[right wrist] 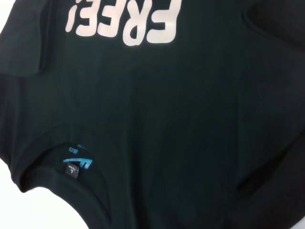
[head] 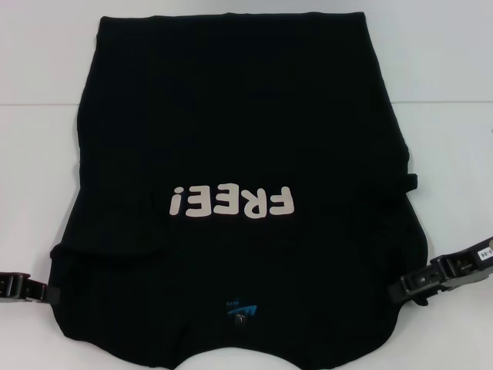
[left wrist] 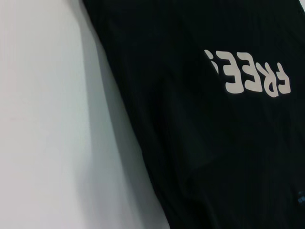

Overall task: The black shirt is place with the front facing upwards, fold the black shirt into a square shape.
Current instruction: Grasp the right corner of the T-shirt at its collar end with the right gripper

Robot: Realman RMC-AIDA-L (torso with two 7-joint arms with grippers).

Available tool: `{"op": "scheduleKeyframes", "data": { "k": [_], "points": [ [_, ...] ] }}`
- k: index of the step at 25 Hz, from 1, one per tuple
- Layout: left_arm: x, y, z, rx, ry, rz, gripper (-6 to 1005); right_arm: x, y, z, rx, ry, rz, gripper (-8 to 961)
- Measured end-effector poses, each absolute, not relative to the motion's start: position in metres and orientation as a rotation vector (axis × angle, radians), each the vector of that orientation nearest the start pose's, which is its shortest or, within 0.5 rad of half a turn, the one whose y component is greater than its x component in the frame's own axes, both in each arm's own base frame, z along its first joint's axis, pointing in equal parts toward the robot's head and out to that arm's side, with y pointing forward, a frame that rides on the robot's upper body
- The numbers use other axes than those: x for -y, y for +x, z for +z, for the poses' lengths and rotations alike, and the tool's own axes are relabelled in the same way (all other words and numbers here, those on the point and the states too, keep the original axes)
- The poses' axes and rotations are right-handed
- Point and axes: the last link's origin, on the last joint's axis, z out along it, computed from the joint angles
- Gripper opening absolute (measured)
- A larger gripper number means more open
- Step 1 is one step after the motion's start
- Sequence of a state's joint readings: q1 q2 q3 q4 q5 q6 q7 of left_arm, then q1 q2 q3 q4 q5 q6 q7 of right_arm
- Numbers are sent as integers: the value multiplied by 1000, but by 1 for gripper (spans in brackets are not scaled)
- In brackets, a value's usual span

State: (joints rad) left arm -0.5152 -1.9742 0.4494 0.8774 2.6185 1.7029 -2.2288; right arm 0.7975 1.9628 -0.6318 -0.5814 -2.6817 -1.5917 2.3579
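Observation:
The black shirt (head: 231, 131) lies spread on the white table, front up, with its collar nearest me and its hem at the far side. Cream "FREE!" lettering (head: 231, 202) reads upside down across the middle, and a small blue neck label (head: 243, 311) sits inside the collar. Both sleeves look folded inward over the body. My left gripper (head: 45, 293) rests low at the shirt's near left edge. My right gripper (head: 399, 290) rests at the near right edge. The left wrist view shows the lettering (left wrist: 248, 77); the right wrist view shows the collar label (right wrist: 78, 162).
White table (head: 439, 92) surrounds the shirt on the left, right and far sides. In the left wrist view, bare table (left wrist: 47, 119) lies beside the shirt's side edge. The shirt's collar end reaches the near edge of the head view.

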Motion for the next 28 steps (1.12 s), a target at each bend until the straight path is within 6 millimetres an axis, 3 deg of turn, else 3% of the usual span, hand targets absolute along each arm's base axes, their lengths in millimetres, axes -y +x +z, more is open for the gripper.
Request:
{"op": "scheduleKeyframes", "data": {
  "k": [21, 28],
  "points": [
    [-301, -342, 79, 1773, -2289, -102, 69, -366, 260, 4, -1701, -2545, -211, 812],
    [-301, -342, 79, 1770, -2294, -102, 73, -365, 261, 4, -1701, -2542, -227, 626]
  ]
}}
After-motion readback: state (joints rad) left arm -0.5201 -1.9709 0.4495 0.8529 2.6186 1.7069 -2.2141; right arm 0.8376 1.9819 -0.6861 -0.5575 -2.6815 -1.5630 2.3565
